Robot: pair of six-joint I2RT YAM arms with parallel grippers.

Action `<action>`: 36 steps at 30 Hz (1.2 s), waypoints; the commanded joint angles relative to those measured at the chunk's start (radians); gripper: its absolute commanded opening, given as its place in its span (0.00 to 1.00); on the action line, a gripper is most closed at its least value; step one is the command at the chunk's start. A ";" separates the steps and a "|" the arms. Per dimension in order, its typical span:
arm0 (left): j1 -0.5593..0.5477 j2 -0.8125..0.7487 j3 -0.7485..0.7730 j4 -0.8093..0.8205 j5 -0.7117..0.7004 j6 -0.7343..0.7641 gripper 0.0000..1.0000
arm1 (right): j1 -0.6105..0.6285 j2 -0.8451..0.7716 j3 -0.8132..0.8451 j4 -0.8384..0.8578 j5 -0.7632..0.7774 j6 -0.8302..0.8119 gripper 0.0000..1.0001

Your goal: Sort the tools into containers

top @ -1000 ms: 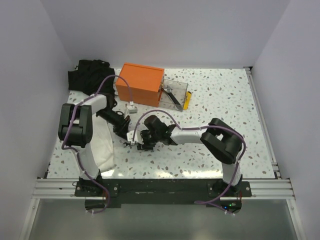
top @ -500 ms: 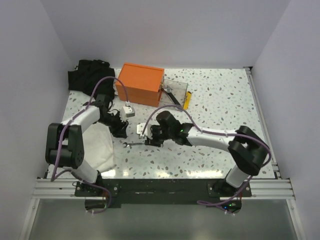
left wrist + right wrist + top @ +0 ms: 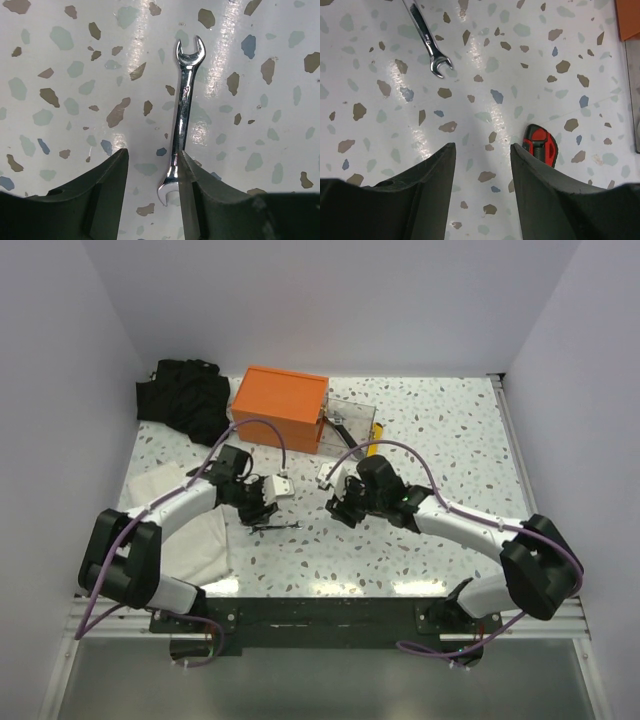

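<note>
A small silver wrench (image 3: 182, 117) lies flat on the speckled table, also in the top view (image 3: 275, 528). My left gripper (image 3: 152, 155) is open just above it; the wrench's near end lies between the fingers, against the right finger (image 3: 210, 200). In the top view the left gripper (image 3: 262, 502) is just behind the wrench. My right gripper (image 3: 482, 150) is open and empty over bare table, at centre in the top view (image 3: 340, 508). A red-and-black utility knife (image 3: 540, 145) lies just outside its right finger, partly hidden. The same wrench (image 3: 427, 37) shows at the upper left of the right wrist view.
The orange box (image 3: 280, 408) stands at the back, with a clear tray (image 3: 365, 412) at its right holding a dark-handled tool (image 3: 345, 430). A yellow knife (image 3: 373, 445) rests at the tray's front right corner. Black cloth (image 3: 185, 395) lies back left, white cloth (image 3: 190, 535) front left.
The two grippers, close together a second ago, have parted. The wrench now lies on the table. The left gripper swung right over it; the right gripper moved right, away from it.
</note>
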State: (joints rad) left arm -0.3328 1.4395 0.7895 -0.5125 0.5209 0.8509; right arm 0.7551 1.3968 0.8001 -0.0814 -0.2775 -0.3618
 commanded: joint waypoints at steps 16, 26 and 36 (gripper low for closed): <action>-0.083 0.144 -0.079 0.092 -0.216 -0.079 0.26 | -0.040 -0.030 0.002 0.032 -0.011 0.052 0.52; -0.066 0.234 0.112 -0.127 0.022 -0.116 0.00 | -0.040 -0.019 -0.001 0.046 -0.045 0.014 0.51; -0.057 0.236 0.336 -0.302 0.218 -0.101 0.00 | -0.063 -0.064 0.017 0.020 0.052 0.081 0.51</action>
State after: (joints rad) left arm -0.3950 1.6760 1.0153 -0.7334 0.6239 0.7513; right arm 0.7162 1.3930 0.7963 -0.0738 -0.2955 -0.3302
